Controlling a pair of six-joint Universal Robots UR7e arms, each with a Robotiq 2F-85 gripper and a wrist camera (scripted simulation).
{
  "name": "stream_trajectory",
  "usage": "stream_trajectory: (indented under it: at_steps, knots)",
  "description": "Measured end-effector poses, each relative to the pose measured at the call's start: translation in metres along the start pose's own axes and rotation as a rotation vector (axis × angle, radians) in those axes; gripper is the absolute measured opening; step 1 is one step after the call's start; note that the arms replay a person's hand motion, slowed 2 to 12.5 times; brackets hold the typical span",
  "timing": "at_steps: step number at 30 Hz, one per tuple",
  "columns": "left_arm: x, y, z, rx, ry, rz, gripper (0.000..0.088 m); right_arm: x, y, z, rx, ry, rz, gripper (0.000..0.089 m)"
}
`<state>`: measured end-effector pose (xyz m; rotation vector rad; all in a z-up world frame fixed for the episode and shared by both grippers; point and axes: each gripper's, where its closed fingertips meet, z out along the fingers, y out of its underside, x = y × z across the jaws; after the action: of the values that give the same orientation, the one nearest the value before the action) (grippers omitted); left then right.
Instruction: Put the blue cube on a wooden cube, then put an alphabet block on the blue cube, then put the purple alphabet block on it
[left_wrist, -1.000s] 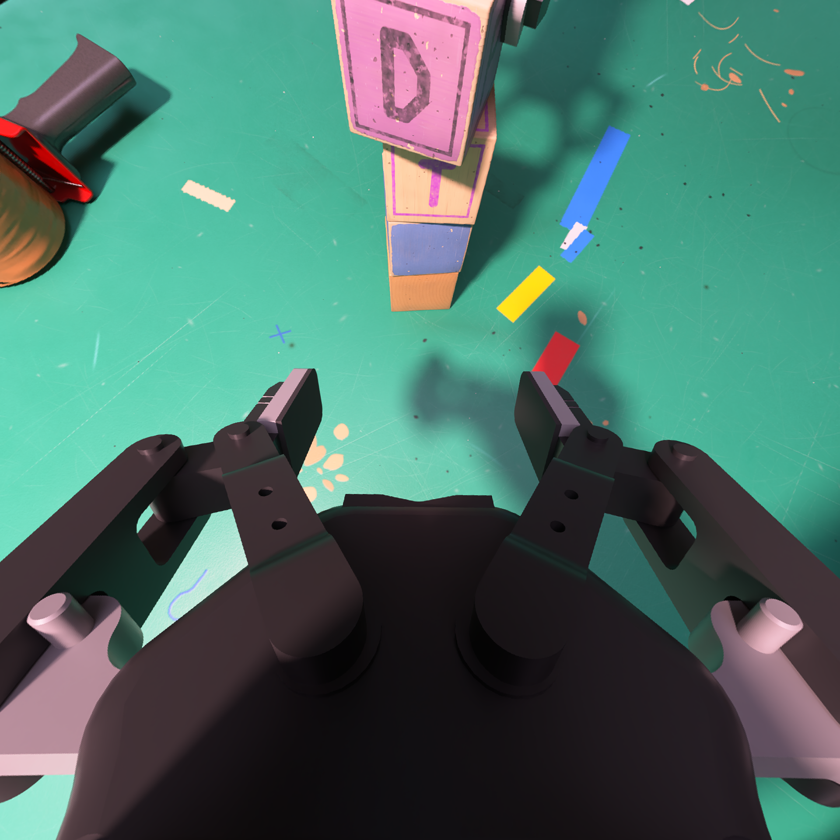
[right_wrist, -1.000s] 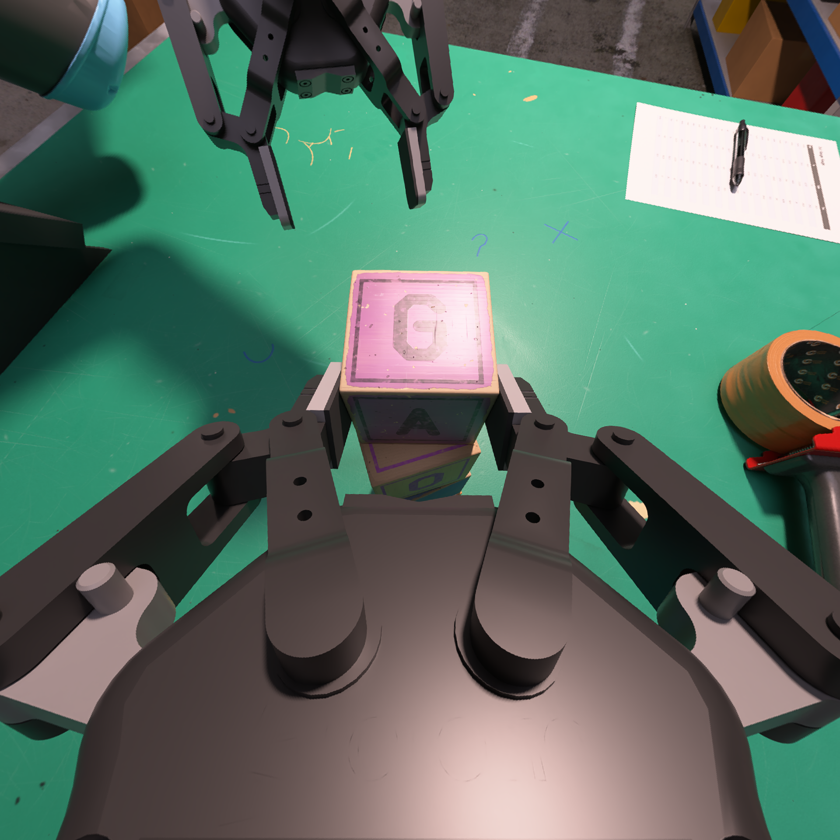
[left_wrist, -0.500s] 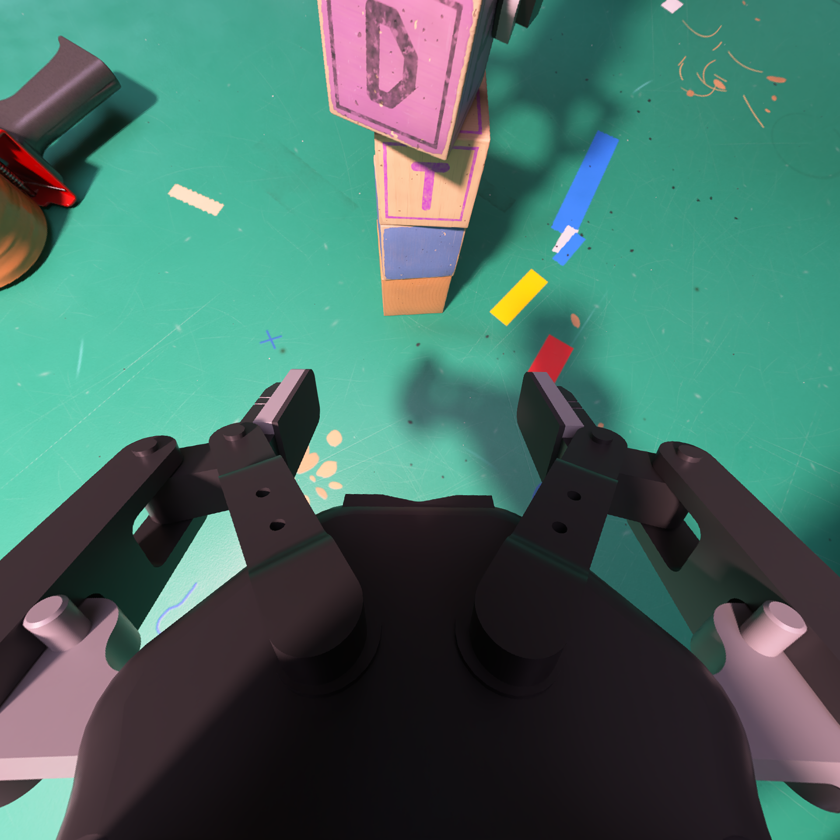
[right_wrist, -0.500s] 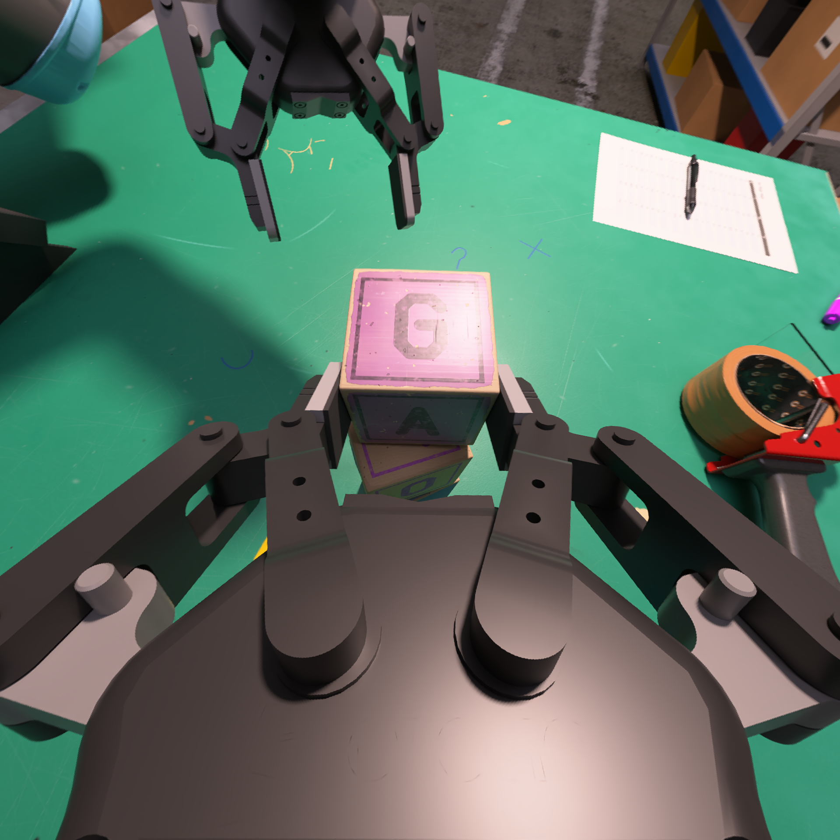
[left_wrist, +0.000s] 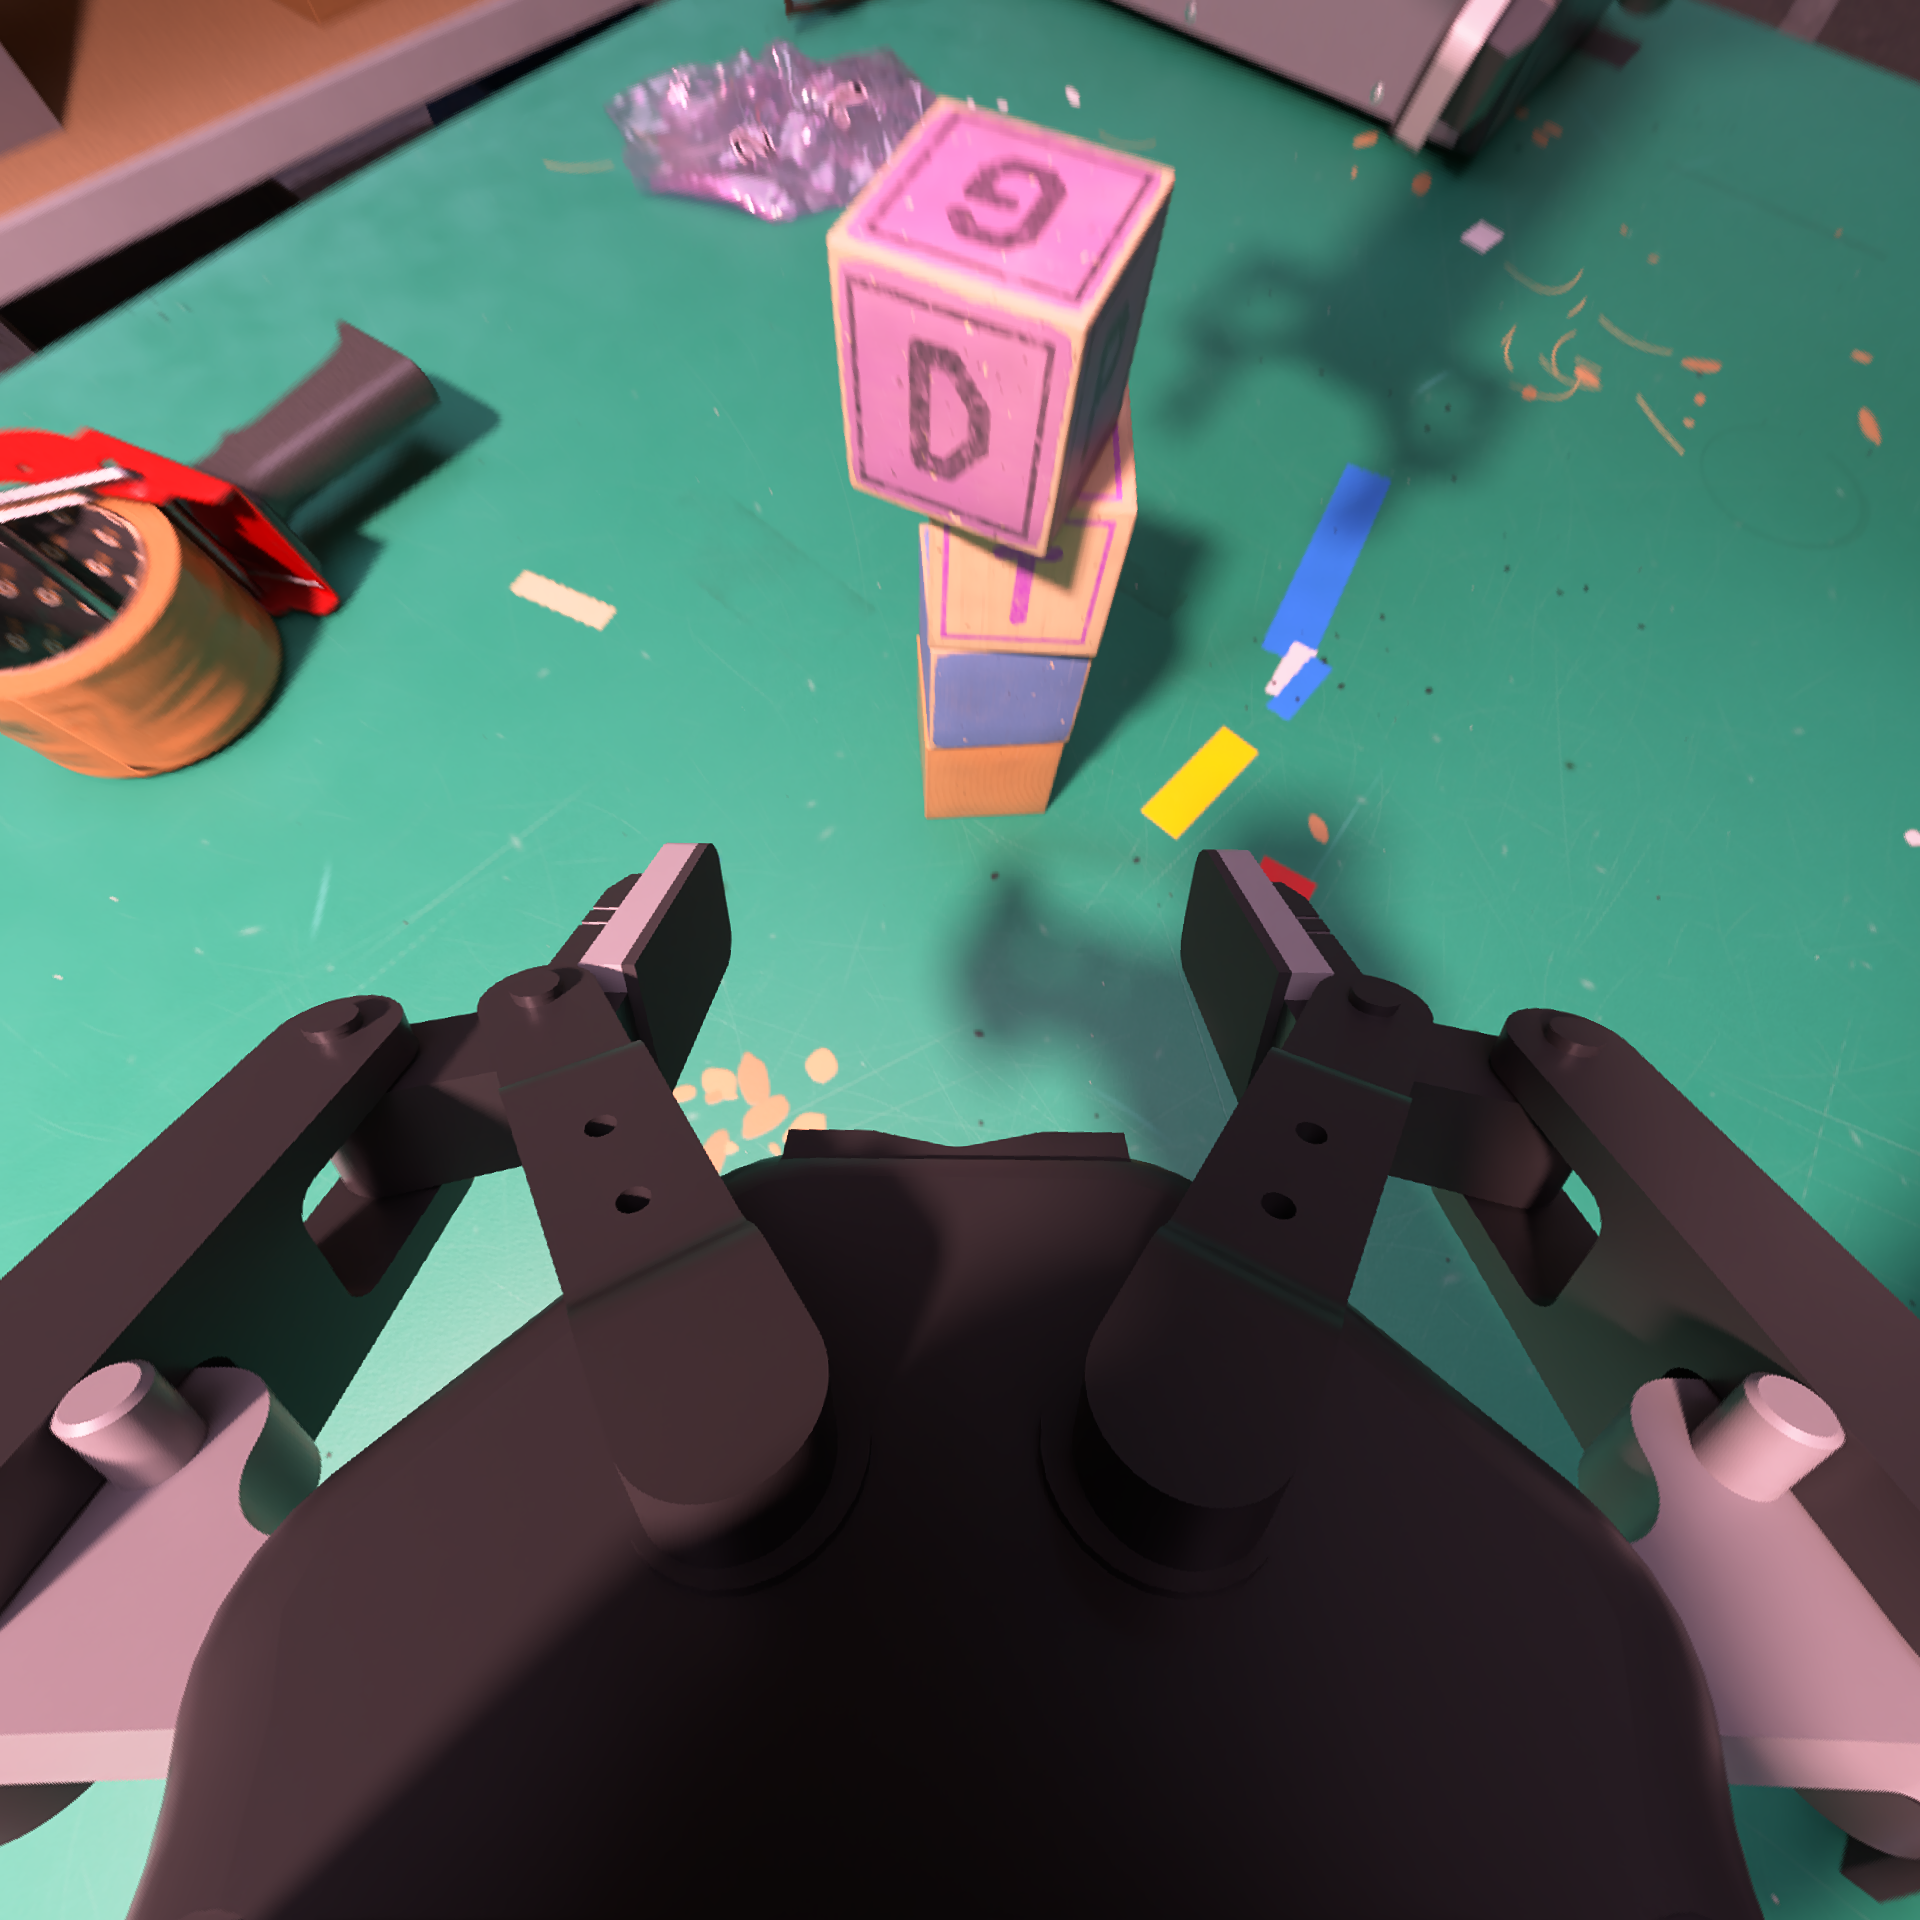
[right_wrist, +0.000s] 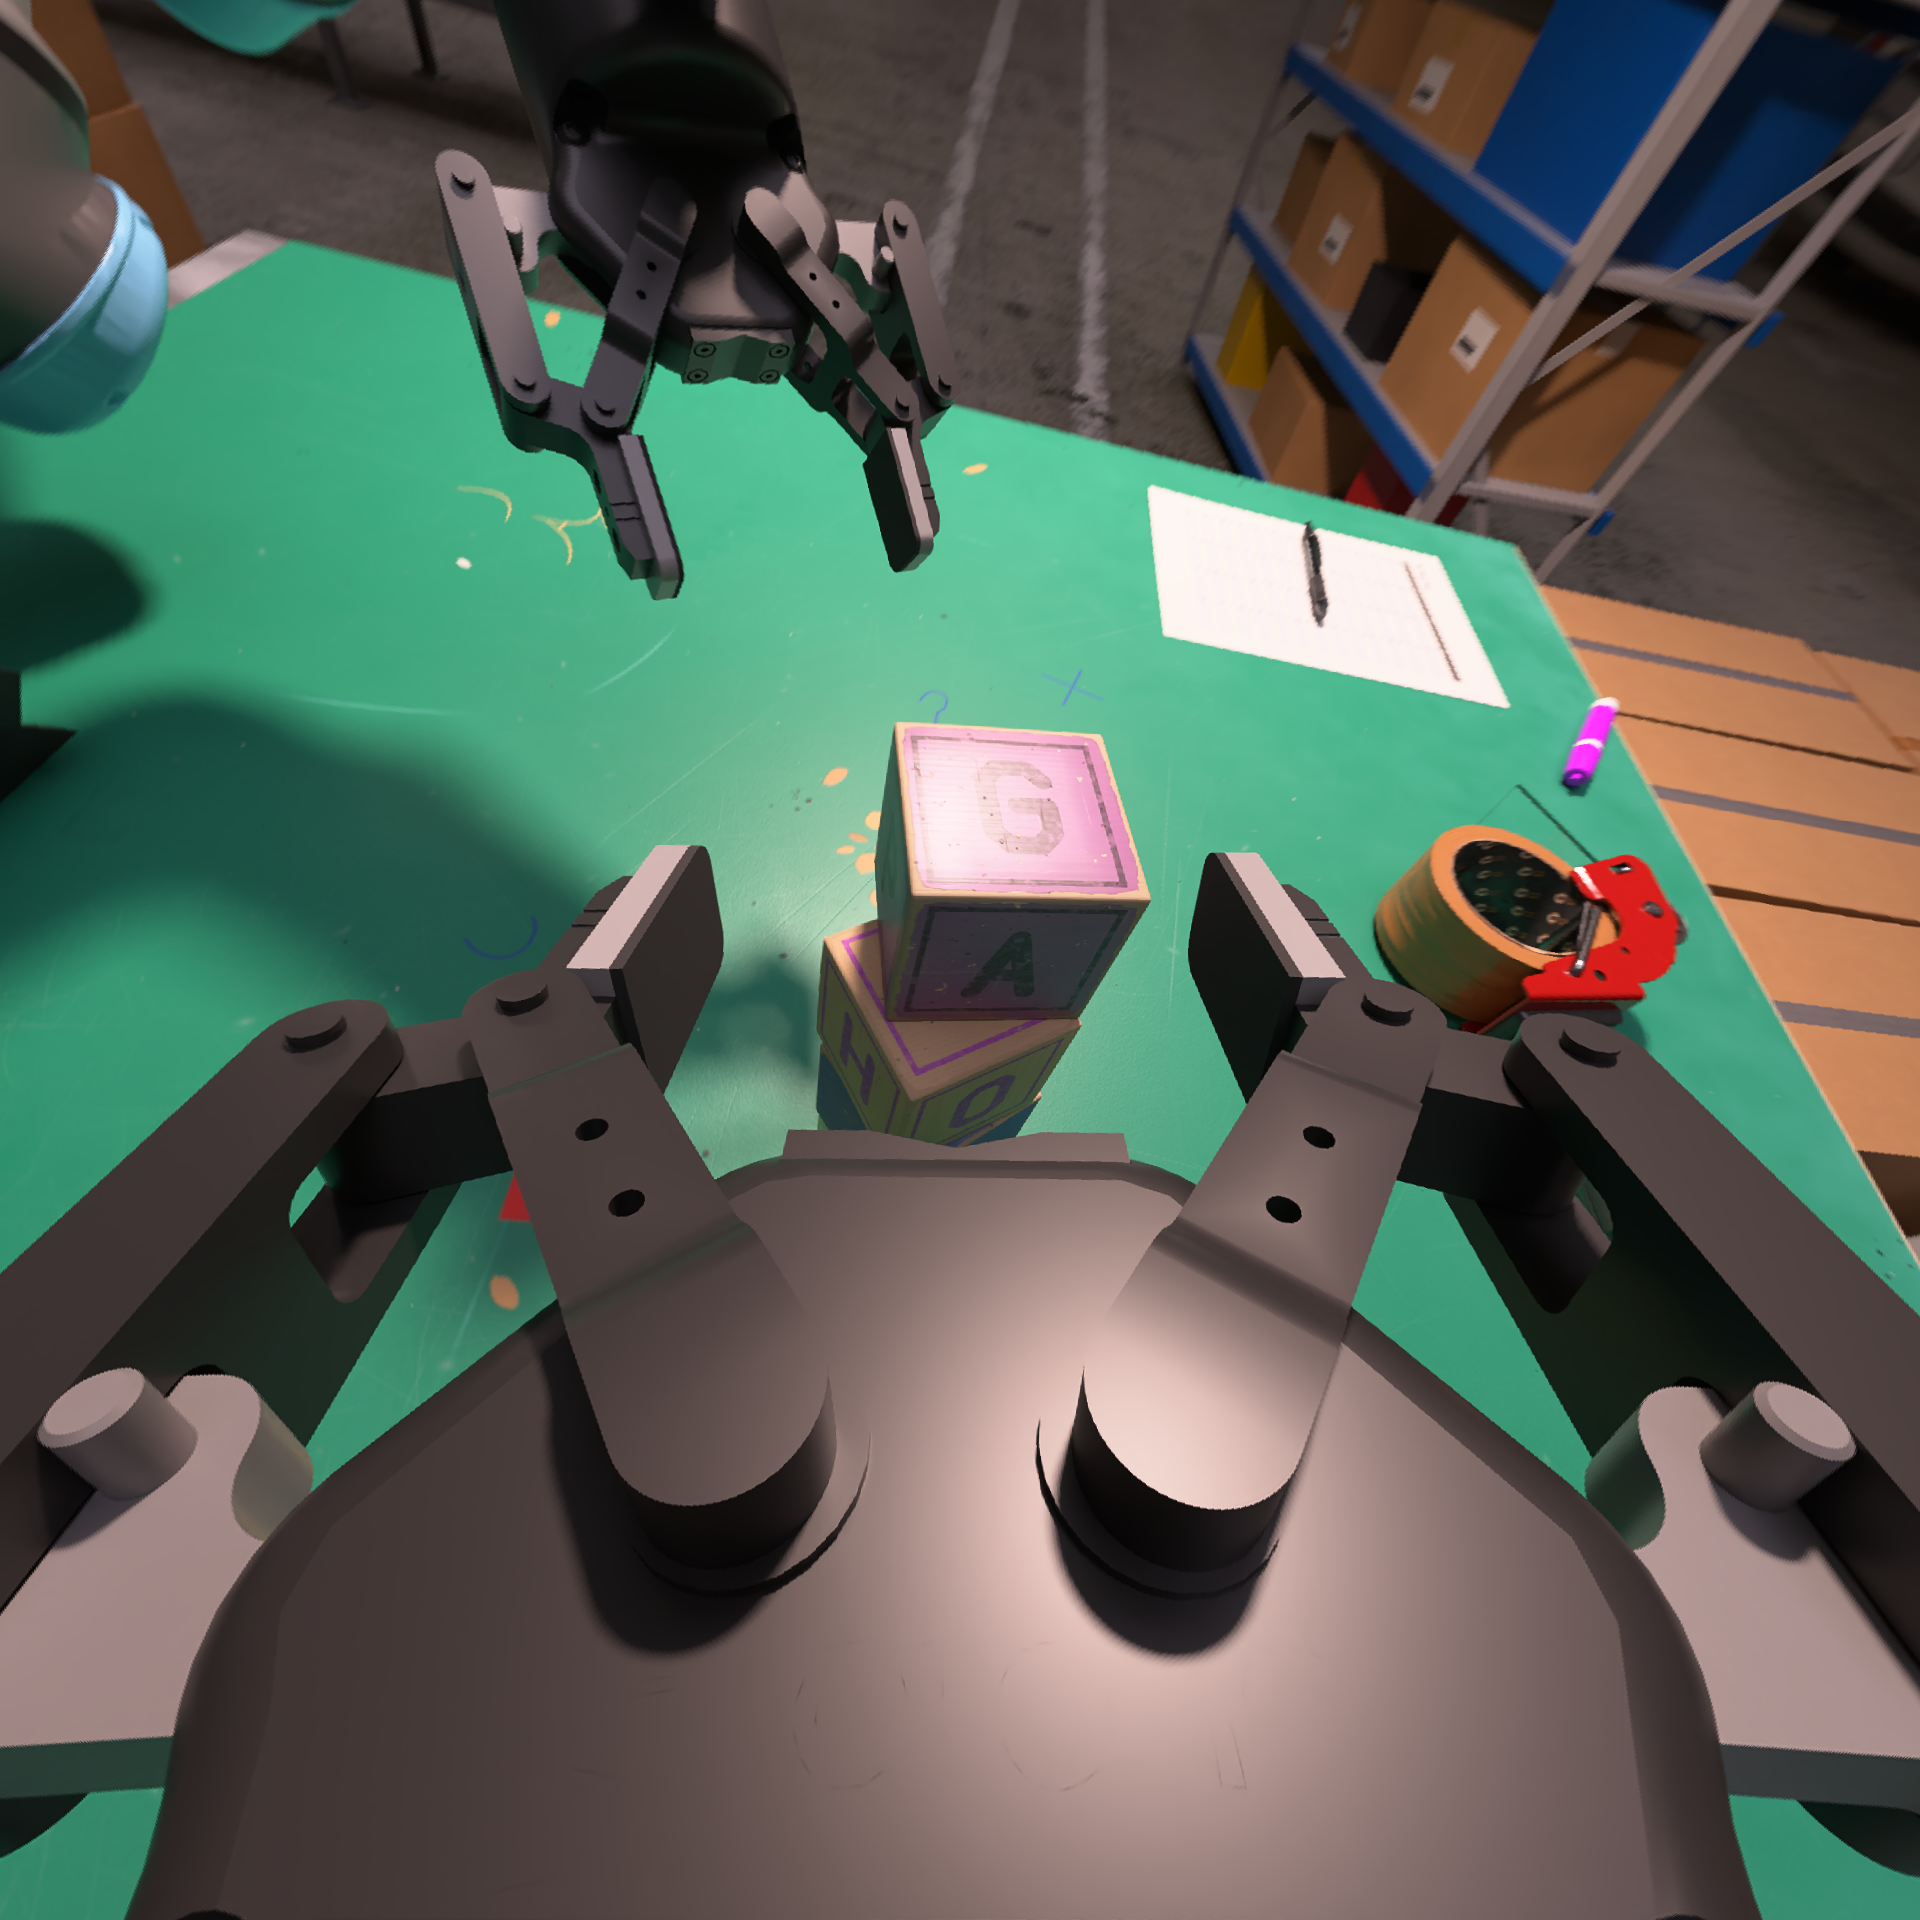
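Observation:
A tower stands on the green table: a wooden cube (left_wrist: 987, 779) at the bottom, the blue cube (left_wrist: 1003, 694) on it, an alphabet block (left_wrist: 1023, 587) above, and the purple alphabet block (left_wrist: 982, 332) on top, tilted and offset. In the right wrist view the purple block (right_wrist: 1008, 862) sits askew on the alphabet block (right_wrist: 935, 1070). My right gripper (right_wrist: 956, 914) is open, its fingers apart on either side of the purple block without touching it. My left gripper (left_wrist: 956, 935) is open and empty, in front of the tower; it also shows in the right wrist view (right_wrist: 774, 530).
A tape dispenser (left_wrist: 135, 603) (right_wrist: 1507, 935) sits beside the tower. Crumpled plastic (left_wrist: 769, 130) lies behind it. Blue (left_wrist: 1330, 561), yellow (left_wrist: 1200, 781) and red (left_wrist: 1288, 881) tape strips lie on the table. A paper sheet with a pen (right_wrist: 1314, 582), a magenta marker (right_wrist: 1590, 740) and shelving (right_wrist: 1507, 260) are farther off.
My right gripper has opened and let go of the purple block, then pulled back and up. The block now rests tilted atop the tower. The left gripper has drawn back, still open.

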<state>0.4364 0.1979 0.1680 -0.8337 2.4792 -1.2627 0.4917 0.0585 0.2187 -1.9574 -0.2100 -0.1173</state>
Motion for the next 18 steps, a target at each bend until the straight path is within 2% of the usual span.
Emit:
stream_trajectory:
  at_steps: [3,8,13,18]
  knots:
    - [-0.006,-0.013,-0.010,0.064,-0.012,0.001,0.0756,-0.005,-0.006,-0.011,0.052,0.063,0.014,0.0783]
    - [-0.016,-0.047,-0.033,0.228,-0.030,0.004,0.0732,-0.008,-0.012,-0.029,0.108,0.204,0.048,0.0751]
    - [-0.032,-0.084,-0.064,0.421,-0.071,0.005,0.0651,-0.002,-0.001,-0.045,0.070,0.376,0.096,0.0703]
    - [-0.043,-0.114,-0.094,0.585,-0.095,0.015,0.0627,0.004,0.011,-0.059,0.005,0.515,0.174,0.0662]
